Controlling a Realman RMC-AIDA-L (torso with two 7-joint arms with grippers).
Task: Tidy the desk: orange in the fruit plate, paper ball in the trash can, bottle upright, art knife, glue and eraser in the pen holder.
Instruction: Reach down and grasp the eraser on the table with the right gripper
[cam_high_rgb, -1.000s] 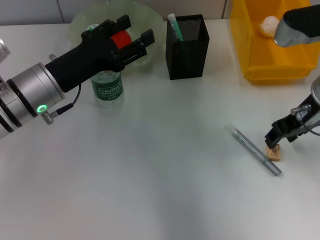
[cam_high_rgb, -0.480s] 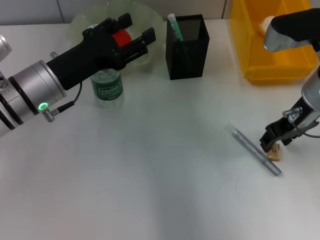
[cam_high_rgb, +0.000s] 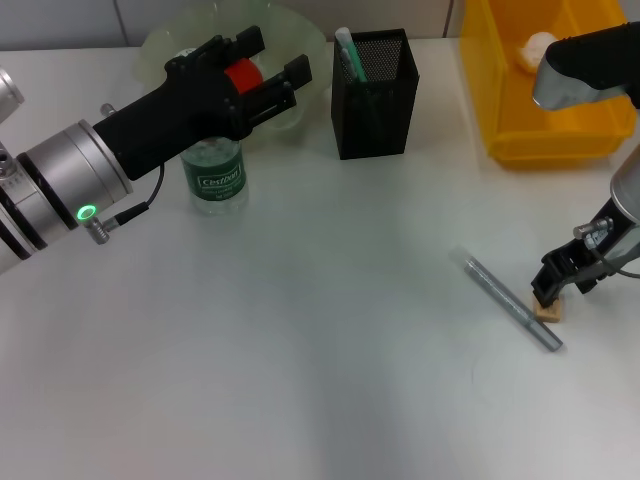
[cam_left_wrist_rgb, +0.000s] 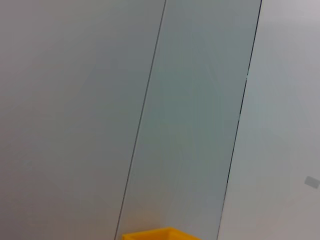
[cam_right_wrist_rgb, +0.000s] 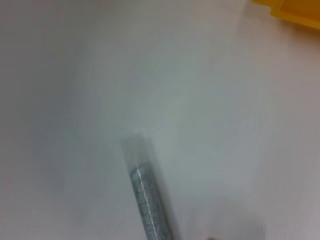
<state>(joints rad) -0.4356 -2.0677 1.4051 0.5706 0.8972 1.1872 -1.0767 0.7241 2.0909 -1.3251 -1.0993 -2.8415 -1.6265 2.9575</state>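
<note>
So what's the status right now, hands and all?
Right gripper down on the eraser. Left gripper hangs open above the bottle. Grey stick lies right beside the eraser, crowding the grab.

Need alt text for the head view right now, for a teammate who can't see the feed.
The right gripper is down on the white desk at the tan eraser, beside a grey stick. The left gripper hovers above the upright bottle and the fruit plate holding the orange. The paper ball lies in the yellow trash can, the pen holder between.
</note>
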